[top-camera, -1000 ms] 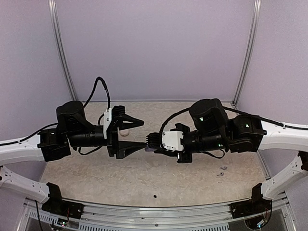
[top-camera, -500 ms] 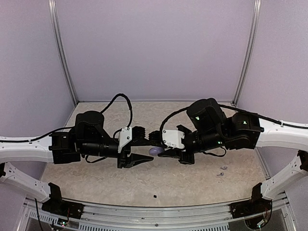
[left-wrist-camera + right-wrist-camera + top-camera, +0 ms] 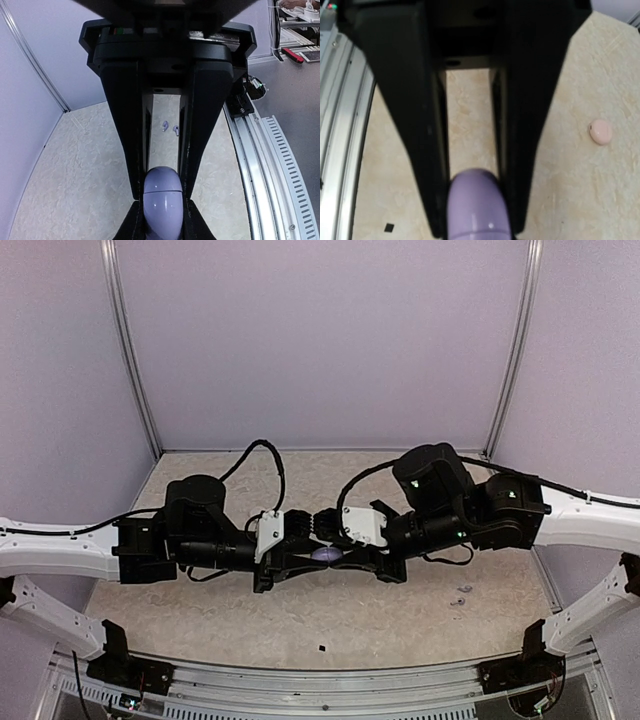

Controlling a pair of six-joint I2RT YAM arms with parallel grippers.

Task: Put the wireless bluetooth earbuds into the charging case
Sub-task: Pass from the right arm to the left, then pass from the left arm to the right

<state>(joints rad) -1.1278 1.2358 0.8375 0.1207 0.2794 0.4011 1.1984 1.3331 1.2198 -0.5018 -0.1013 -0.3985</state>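
A lilac, pebble-shaped charging case (image 3: 323,554) hangs above the middle of the table, lid closed, with a seam across it (image 3: 162,192). My left gripper (image 3: 308,557) is shut on one end of it, and both fingers press its sides in the left wrist view (image 3: 162,194). From the opposite side my right gripper (image 3: 340,555) is shut on the other end of the case (image 3: 477,205). Two tiny lilac earbuds (image 3: 170,127) lie side by side on the table, seen small at the right (image 3: 460,595) in the top view, away from both grippers.
A pale pink pebble-like case (image 3: 600,132) lies on the beige table; the left arm hides it in the top view. A small black square (image 3: 321,649) sits near the front edge. A metal rail (image 3: 265,165) runs along the table's near side.
My left arm swung right toward the right gripper, and its jaws went from wide open to shut on the case. The right gripper kept its hold and barely moved.
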